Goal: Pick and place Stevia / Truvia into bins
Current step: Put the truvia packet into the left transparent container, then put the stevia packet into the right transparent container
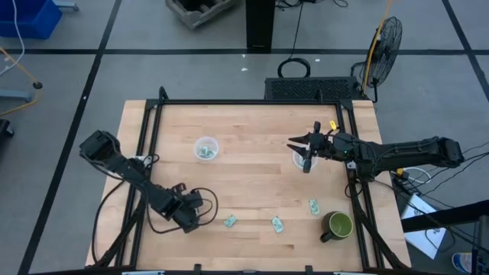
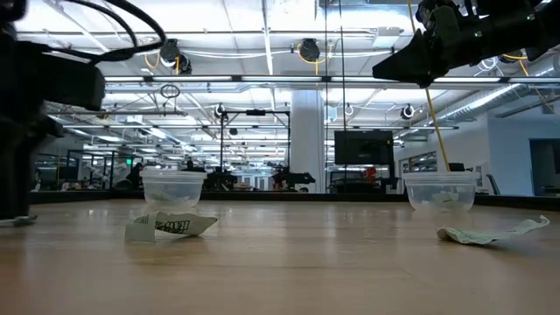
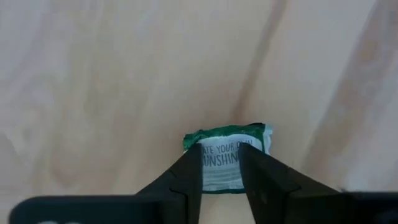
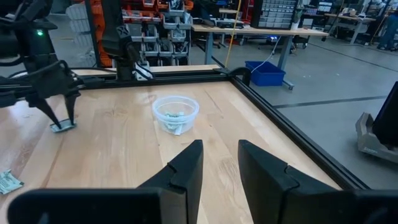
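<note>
My left gripper (image 1: 197,216) is near the table's front left, pointing down, slightly open. Its fingertips stand over a green-and-white sachet (image 3: 227,158) that lies flat on the wood and is wider than the gap; both also show in the right wrist view (image 4: 61,115). My right gripper (image 1: 306,153) is open and empty, above the right clear cup (image 1: 296,160), which holds sachets (image 2: 442,198). The left clear cup (image 1: 206,148) also holds sachets (image 4: 176,117). Three loose sachets lie at the table's front: (image 1: 230,221), (image 1: 277,224), (image 1: 313,206). My left gripper's fingers (image 3: 189,177) come from above, pointing down, onto the sachet's middle (image 3: 224,163). The sachet lies flat on the table and runs under both fingertips. I cannot tell whether they touch it.
A dark green mug (image 1: 338,224) stands at the front right, close to one loose sachet. A black rail frame (image 1: 244,102) runs around the wooden table top. Bare wood lies between the two cups (image 1: 252,164).
</note>
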